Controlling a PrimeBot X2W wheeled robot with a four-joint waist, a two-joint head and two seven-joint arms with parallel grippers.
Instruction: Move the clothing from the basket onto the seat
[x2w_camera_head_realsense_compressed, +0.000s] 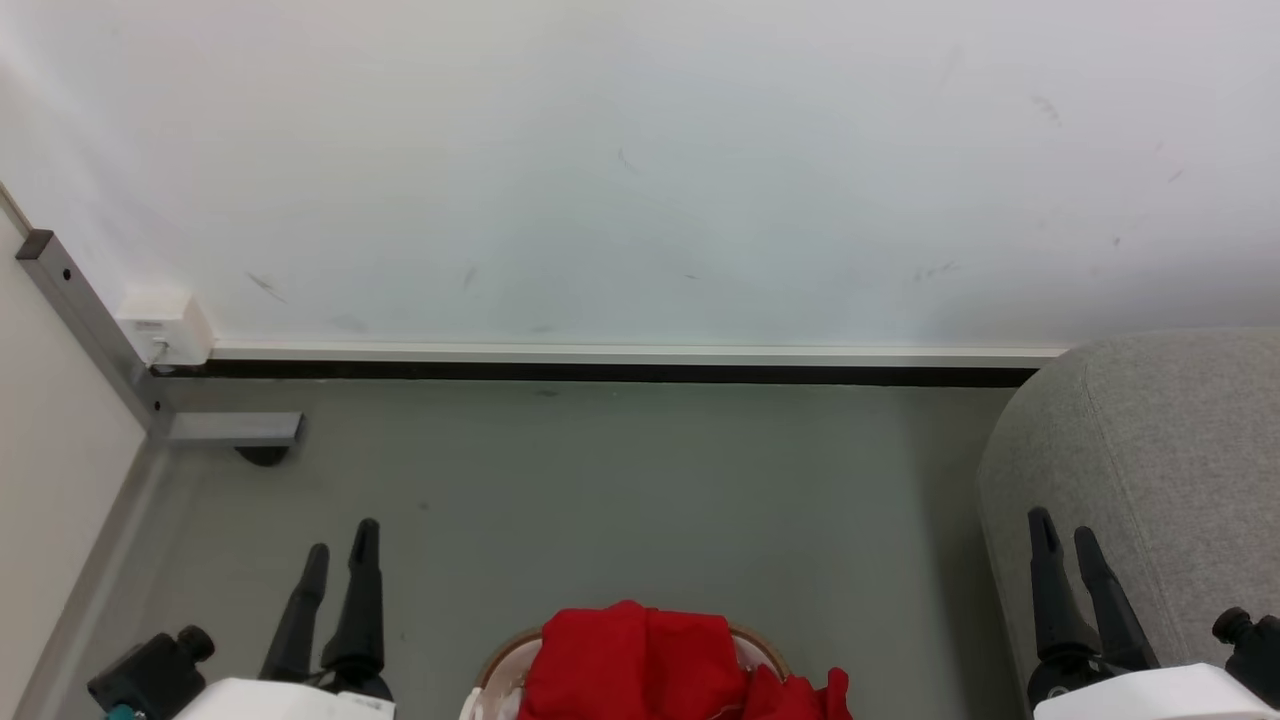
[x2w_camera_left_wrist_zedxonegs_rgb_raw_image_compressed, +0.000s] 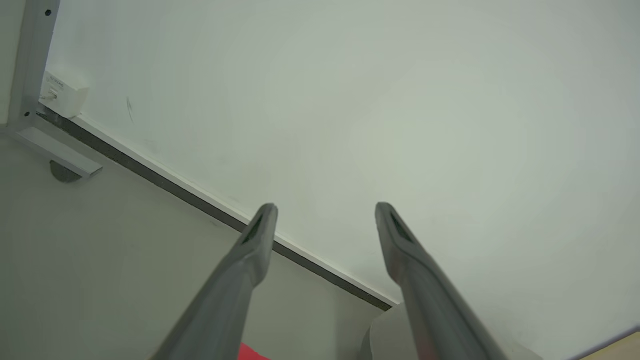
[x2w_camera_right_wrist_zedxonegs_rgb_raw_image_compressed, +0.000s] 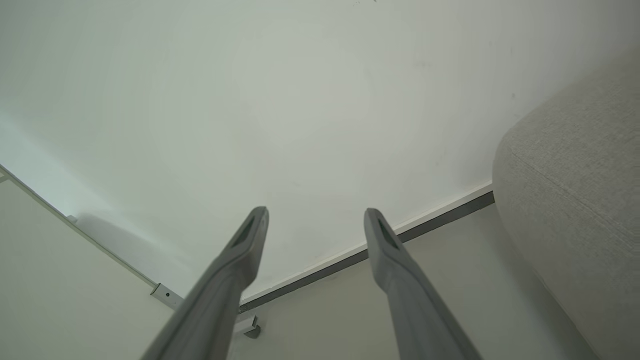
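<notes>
- The bright red soft fabric clothing (x2w_camera_head_realsense_compressed: 640, 665) lay heaped in the rounded white plastic basket with a tan-brown rim (x2w_camera_head_realsense_compressed: 497, 662), at the bottom centre of the head view.
- The large light grey upholstered seat (x2w_camera_head_realsense_compressed: 1150, 450) stood to the basket's right, apart from it.
- The left gripper (x2w_camera_head_realsense_compressed: 342, 537) hovered over the grey floor (x2w_camera_head_realsense_compressed: 640, 480) left of the basket, jaws spread, holding nothing.
- The right gripper (x2w_camera_head_realsense_compressed: 1062, 522) hung before the seat's rounded edge, jaws likewise apart and empty.

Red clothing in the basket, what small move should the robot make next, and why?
Probably swing the right end effector down toward the red clothing heaped in the basket. It and the left end effector stand open, empty and apart from the pile, and the grey sofa is on the right, so that arm looks better placed.
</notes>
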